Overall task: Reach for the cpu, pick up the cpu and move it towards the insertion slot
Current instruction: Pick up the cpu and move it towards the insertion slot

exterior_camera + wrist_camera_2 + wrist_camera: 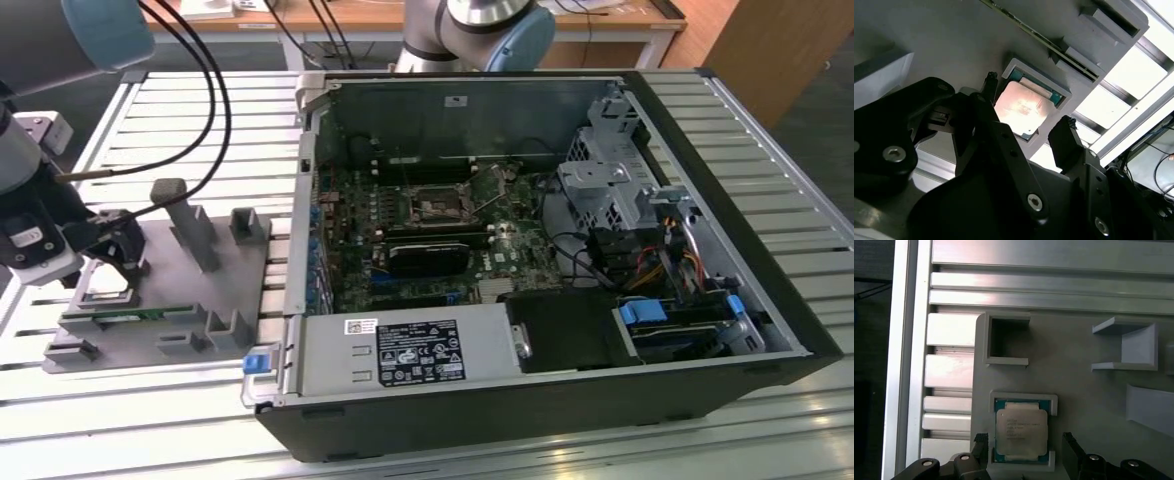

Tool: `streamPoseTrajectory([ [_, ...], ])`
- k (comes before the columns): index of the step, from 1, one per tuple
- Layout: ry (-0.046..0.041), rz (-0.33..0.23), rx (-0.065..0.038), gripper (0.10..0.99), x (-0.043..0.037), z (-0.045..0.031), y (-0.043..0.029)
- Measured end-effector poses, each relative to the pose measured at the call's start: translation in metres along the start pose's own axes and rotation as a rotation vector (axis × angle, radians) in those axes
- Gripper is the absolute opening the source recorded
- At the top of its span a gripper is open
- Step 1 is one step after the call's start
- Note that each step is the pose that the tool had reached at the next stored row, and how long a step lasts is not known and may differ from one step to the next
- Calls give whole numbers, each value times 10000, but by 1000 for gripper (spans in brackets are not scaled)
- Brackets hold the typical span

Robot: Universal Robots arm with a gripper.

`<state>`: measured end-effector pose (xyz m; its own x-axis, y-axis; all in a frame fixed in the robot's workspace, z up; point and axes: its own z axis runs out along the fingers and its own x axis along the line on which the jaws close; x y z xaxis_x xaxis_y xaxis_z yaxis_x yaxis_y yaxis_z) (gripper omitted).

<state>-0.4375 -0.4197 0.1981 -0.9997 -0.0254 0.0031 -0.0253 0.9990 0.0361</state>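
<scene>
Both wrist views: end effector (1025, 441) spread, fingers (1071, 452) flanking the cpu (1020, 429) seated in grey fixture (1084, 405); exterior view adds insertion slot (438, 205), well apart inside the case (534, 400).

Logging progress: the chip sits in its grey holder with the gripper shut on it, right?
Not quite. The chip sits in its grey holder, but the gripper is open, one finger on either side of the chip, as the first wrist view shows.
</scene>
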Motion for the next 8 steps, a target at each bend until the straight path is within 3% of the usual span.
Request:
streamPoseTrajectory([
  [8,1,0,1,690,0,31,3],
])
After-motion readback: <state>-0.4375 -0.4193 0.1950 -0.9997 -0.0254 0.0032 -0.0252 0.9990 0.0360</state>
